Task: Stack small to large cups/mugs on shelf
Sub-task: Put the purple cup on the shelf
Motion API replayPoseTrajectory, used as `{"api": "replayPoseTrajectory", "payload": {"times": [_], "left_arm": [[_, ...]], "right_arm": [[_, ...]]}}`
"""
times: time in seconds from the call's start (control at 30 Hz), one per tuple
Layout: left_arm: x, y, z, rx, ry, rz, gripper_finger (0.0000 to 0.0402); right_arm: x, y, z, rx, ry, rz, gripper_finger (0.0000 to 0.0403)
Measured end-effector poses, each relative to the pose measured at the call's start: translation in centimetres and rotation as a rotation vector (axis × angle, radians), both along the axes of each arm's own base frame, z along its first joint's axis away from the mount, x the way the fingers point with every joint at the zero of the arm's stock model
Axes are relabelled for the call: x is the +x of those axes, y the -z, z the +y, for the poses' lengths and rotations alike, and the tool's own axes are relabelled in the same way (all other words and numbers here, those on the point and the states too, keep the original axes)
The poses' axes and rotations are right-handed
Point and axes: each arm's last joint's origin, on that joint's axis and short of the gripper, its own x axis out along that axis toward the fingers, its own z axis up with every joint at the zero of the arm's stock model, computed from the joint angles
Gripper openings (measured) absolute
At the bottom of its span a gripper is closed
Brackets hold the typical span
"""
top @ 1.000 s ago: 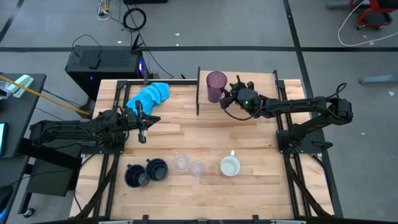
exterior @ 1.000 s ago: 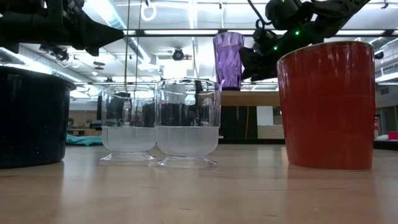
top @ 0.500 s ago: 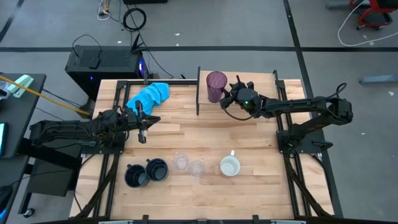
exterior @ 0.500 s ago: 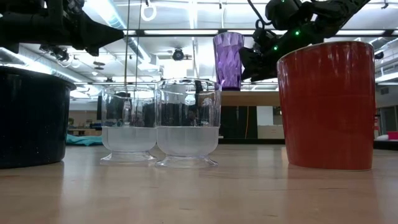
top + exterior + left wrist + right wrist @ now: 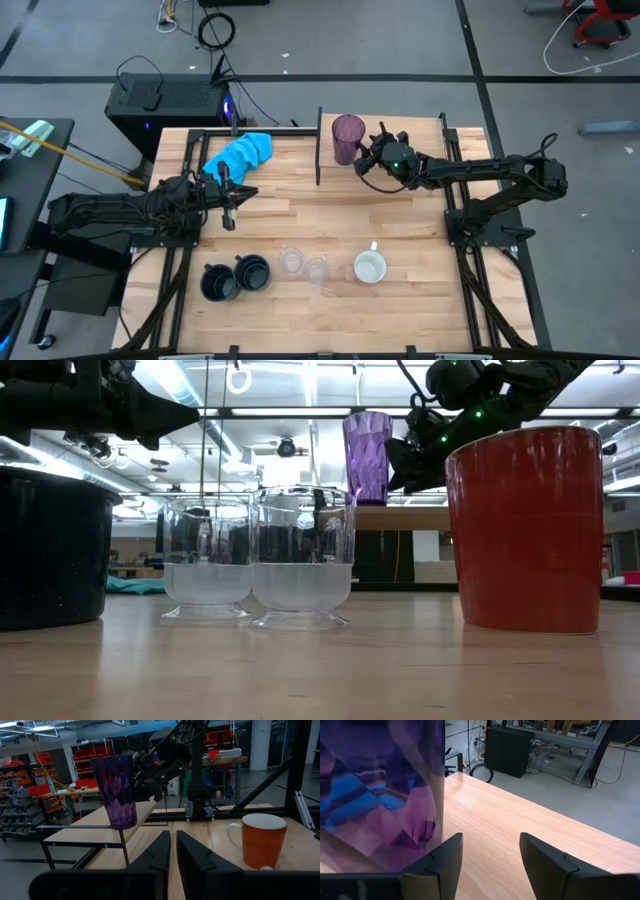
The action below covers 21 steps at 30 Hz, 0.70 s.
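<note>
The purple tumbler (image 5: 348,137) stands upright on the light-wood shelf (image 5: 400,135), next to its dark upright panel (image 5: 319,150). My right gripper (image 5: 363,161) is open just right of the tumbler (image 5: 380,795), which stands beside one finger, not between the two. My left gripper (image 5: 236,195) hovers shut and empty at the table's left (image 5: 173,845). Along the near edge stand two navy mugs (image 5: 217,282) (image 5: 252,272), two clear glasses (image 5: 291,261) (image 5: 316,271) and the orange mug (image 5: 370,267).
A crumpled blue cloth (image 5: 240,153) lies at the far left of the table, behind my left gripper. Bare striped tabletop (image 5: 330,215) lies between the shelf and the row of cups. Dark frame rails run along the table's left and right sides.
</note>
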Motion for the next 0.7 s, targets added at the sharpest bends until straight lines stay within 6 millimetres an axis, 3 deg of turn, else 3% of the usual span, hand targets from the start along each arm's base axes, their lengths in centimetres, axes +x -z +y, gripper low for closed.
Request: {"api": "replayPoseTrajectory", "payload": {"times": [0.7], "left_arm": [[0.0, -0.01, 0.01, 0.0, 0.0, 0.0, 0.0039]], "right_arm": [[-0.09, 0.01, -0.35, 0.023, 0.001, -0.026, 0.0203]]}}
